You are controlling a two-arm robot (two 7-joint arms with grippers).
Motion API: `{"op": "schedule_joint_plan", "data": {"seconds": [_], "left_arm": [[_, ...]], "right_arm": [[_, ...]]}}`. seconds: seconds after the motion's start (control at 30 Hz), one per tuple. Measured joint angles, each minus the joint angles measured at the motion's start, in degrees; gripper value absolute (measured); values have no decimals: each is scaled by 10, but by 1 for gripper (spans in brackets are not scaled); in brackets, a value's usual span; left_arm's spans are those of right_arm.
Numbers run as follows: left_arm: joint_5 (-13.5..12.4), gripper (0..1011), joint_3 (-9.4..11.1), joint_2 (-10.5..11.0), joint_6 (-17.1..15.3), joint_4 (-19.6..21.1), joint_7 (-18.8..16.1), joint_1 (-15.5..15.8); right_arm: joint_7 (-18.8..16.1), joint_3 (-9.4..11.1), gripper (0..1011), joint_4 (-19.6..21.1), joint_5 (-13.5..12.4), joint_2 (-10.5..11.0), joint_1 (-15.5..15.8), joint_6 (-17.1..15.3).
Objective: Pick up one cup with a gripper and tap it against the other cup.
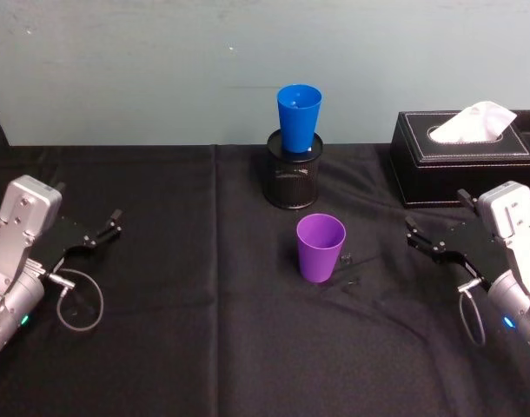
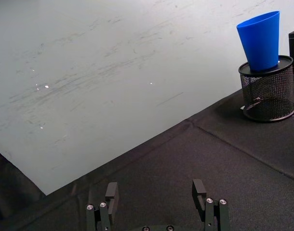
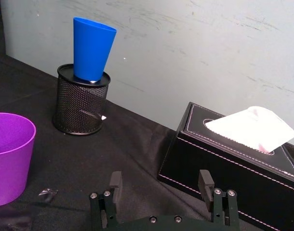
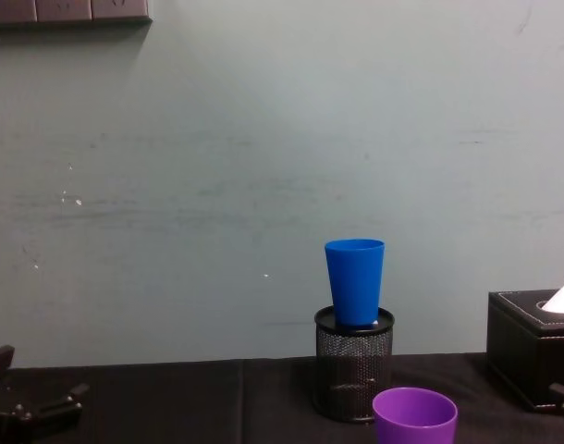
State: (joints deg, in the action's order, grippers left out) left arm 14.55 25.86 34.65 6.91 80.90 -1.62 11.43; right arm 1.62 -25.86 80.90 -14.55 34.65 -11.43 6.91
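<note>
Purple cup (image 1: 321, 248) stands on the table (image 1: 178, 347) before the blue cup (image 1: 299, 117), which is perched atop a mesh holder (image 1: 293, 181); left claw (image 1: 104, 228) and right claw (image 1: 417, 236) flank them, both spread.

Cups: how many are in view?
2: a purple plastic tapered cup upright on the black cloth, and a bright blue plastic tapered cup atop the black mesh pen holder behind it.

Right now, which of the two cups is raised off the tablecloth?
The blue cup: it stands upright atop the black mesh pen holder. The purple cup stands on the cloth itself.
</note>
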Motion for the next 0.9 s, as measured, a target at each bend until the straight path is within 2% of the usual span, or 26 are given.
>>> {"op": "schedule_joint_plan", "data": {"seconds": [0.9], "left_arm": [[0, 1000, 0, 0, 0, 0, 0, 0]], "right_arm": [[0, 0, 1003, 0, 0, 0, 0, 0]]}}
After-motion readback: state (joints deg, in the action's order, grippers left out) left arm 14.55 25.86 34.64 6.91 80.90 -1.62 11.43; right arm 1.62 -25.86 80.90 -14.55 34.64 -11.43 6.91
